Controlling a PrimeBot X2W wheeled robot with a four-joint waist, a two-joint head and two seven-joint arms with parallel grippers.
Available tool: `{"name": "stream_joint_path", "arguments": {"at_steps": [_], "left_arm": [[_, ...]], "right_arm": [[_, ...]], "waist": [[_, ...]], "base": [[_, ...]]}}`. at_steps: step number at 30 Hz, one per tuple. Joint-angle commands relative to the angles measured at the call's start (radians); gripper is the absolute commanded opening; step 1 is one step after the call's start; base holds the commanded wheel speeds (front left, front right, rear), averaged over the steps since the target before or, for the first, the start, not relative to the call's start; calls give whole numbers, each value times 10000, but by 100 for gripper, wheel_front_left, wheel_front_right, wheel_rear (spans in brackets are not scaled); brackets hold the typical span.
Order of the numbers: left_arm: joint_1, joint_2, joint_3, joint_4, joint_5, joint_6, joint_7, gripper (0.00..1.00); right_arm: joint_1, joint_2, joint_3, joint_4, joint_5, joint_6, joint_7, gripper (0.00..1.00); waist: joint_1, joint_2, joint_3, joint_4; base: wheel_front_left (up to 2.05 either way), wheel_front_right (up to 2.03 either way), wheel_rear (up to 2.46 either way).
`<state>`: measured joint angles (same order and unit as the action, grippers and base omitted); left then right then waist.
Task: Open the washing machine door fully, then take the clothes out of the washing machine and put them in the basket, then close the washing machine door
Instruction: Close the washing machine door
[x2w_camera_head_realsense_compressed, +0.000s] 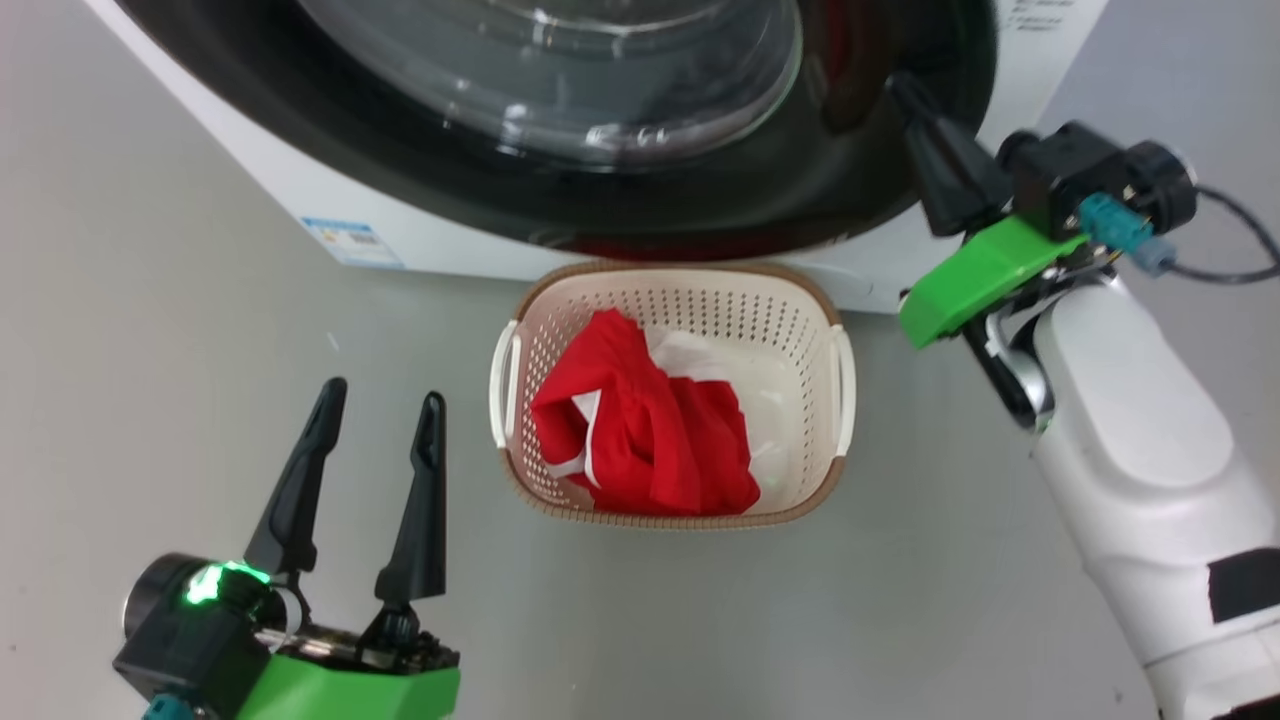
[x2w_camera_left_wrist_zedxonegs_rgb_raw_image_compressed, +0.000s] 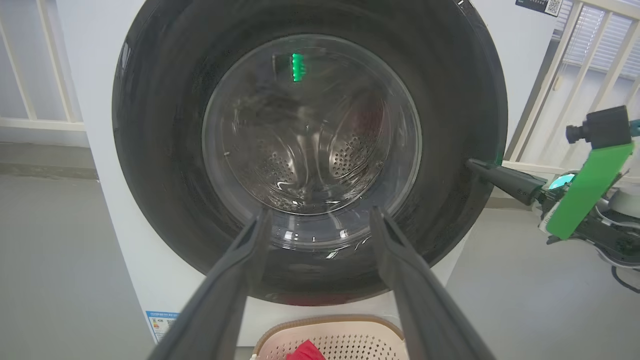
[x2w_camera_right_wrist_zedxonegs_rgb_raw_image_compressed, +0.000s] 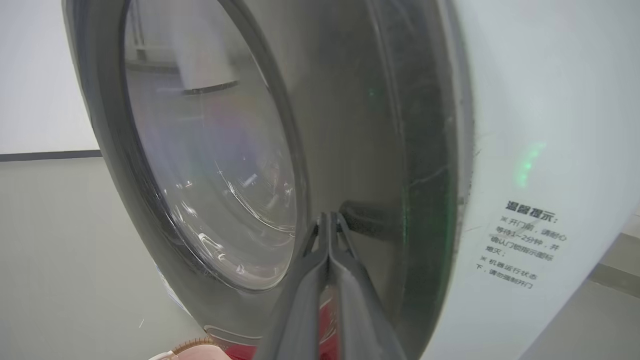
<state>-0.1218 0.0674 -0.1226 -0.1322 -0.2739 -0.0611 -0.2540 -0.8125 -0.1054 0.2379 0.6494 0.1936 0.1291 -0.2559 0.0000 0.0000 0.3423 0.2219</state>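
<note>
The left gripper (x2w_camera_head_realsense_compressed: 383, 392) hangs over the floor (x2w_camera_head_realsense_compressed: 150, 330) left of the basket (x2w_camera_head_realsense_compressed: 660, 272), its fingers spread wide and holding nothing. At the lower left corner of the machine (x2w_camera_head_realsense_compressed: 260, 170) front sits a small blue sticker (x2w_camera_head_realsense_compressed: 352, 240), its print too small to read. The basket stands on the floor just before the machine's bottom edge, and the clothes (x2w_camera_head_realsense_compressed: 650, 430) lie bunched inside it toward its left wall; they look soft, light and easy to pinch at any fold. Above, the door (x2w_camera_head_realsense_compressed: 500, 190) lies flat against the machine front, apparently shut, though whether it has latched cannot be told. It is likely stiff, fairly heavy and slippery on its glossy black ring, so it is best pushed or pulled at the right rim by the dark recess, not on the bulging glass. There the right gripper (x2w_camera_head_realsense_compressed: 905, 90) rests its tips, fingers pressed together on nothing. On the machine's right edge a notice (x2w_camera_right_wrist_zedxonegs_rgb_raw_image_compressed: 525, 240) is headed 温馨提示; its smaller lines concern opening the door.
</note>
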Motion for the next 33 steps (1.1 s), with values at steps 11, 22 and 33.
{"name": "stream_joint_path", "arguments": {"at_steps": [11, 22, 33], "left_arm": [[-625, -80, 273, -56, -68, -282, -78, 100], [-702, -139, 375, 46, -25, -367, -78, 100], [-671, -163, 532, 289, -222, -342, -78, 100]], "right_arm": [[-1176, -104, -302, 385, 67, 16, -58, 0], [-1473, -168, -397, 449, -105, 16, -58, 0], [-921, 62, -272, 55, -53, 16, -59, 0]], "waist": [[0, 0, 654, 375], [0, 0, 688, 418], [0, 0, 382, 156]], "base": [[0, 0, 0], [0, 0, 0], [0, 0, 0]]}}
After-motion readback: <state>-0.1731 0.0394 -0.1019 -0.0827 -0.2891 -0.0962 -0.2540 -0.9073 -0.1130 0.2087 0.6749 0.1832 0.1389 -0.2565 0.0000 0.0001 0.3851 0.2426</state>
